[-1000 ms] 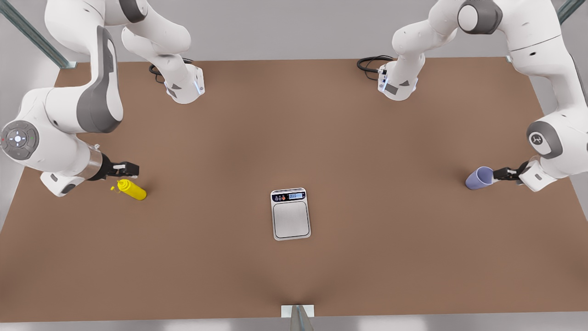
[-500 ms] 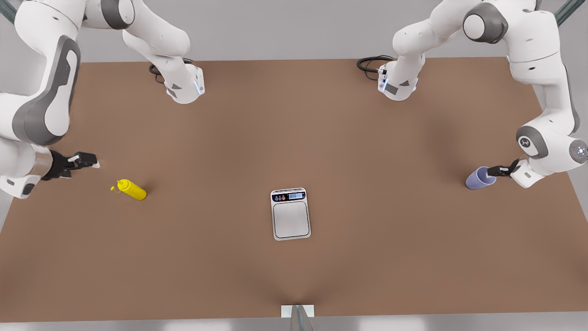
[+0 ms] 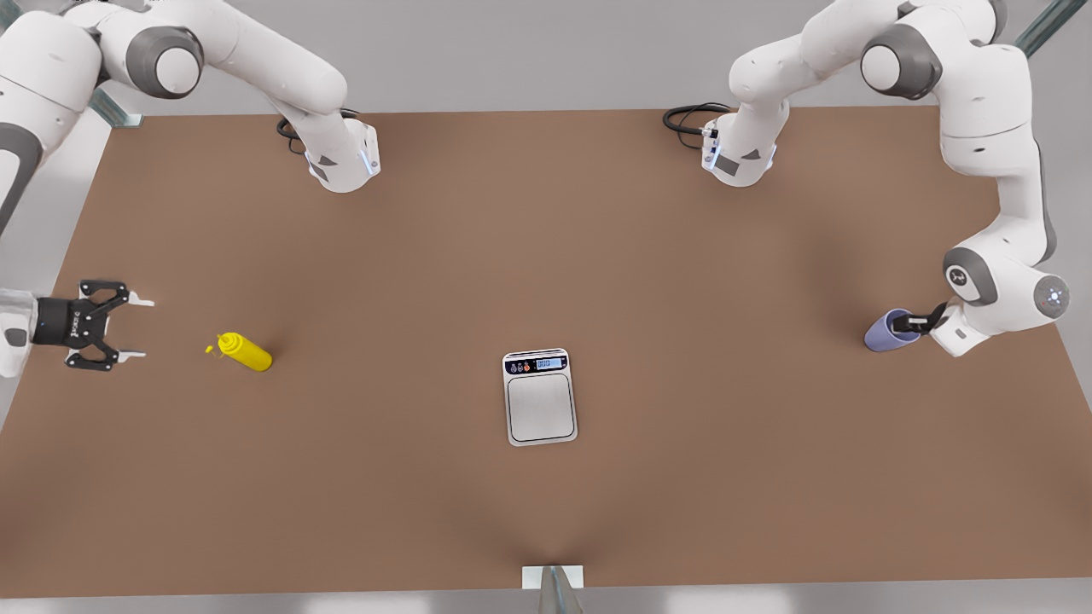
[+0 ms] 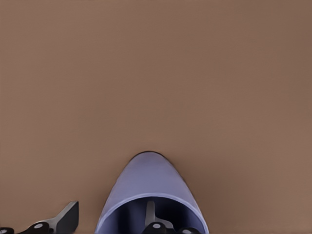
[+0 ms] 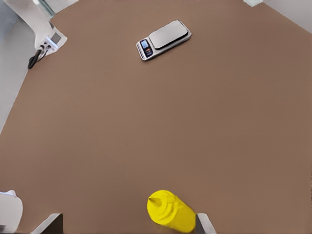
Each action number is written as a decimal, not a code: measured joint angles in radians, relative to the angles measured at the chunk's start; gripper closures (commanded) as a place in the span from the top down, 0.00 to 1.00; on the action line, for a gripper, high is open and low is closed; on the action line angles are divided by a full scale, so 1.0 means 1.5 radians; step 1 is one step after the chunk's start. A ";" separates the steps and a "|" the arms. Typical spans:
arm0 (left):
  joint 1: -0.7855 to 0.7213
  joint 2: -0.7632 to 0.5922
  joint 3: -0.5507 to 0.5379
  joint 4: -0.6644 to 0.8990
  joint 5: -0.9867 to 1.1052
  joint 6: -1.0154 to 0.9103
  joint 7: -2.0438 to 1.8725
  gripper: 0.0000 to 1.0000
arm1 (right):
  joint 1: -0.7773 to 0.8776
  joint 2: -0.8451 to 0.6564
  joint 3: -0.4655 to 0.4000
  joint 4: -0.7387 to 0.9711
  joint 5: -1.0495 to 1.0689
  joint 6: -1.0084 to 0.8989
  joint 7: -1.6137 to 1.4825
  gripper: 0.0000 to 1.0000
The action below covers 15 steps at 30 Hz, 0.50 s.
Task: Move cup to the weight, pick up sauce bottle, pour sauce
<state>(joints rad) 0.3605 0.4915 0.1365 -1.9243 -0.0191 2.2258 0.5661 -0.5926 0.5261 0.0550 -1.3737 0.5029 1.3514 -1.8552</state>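
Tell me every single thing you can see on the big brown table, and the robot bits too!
cup: one, lavender-blue, upright, near the front view's right edge.
sauce bottle: one, yellow, standing at the front view's left.
weight: one, silver-grey, table's middle.
table: one, brown.
cables: two black coils, by the arm bases.
left gripper: one, black, one finger inside the cup, one outside.
right gripper: one, black, open, short of the bottle.

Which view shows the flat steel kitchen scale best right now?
The front view: the flat steel kitchen scale lies near the table's middle, seen from above, plate and display strip plain. The right wrist view shows it far off and slanted.
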 measured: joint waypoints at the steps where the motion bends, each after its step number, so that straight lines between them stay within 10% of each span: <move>1: 0.000 0.000 -0.001 0.000 0.000 0.000 -0.010 0.53 | -0.016 0.011 0.000 0.000 0.008 -0.001 -0.024 1.00; 7: -0.001 0.002 -0.001 0.001 0.000 0.000 -0.014 0.22 | -0.084 0.099 0.001 0.003 0.031 -0.053 -0.081 1.00; 15: -0.006 0.001 -0.002 0.006 0.000 0.000 -0.033 0.21 | -0.112 0.148 0.000 0.014 0.120 -0.022 -0.160 1.00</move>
<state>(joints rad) 0.3512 0.4924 0.1335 -1.9160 -0.0185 2.2258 0.5170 -0.7609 0.7479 0.0555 -1.3529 0.6825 1.3183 -2.0954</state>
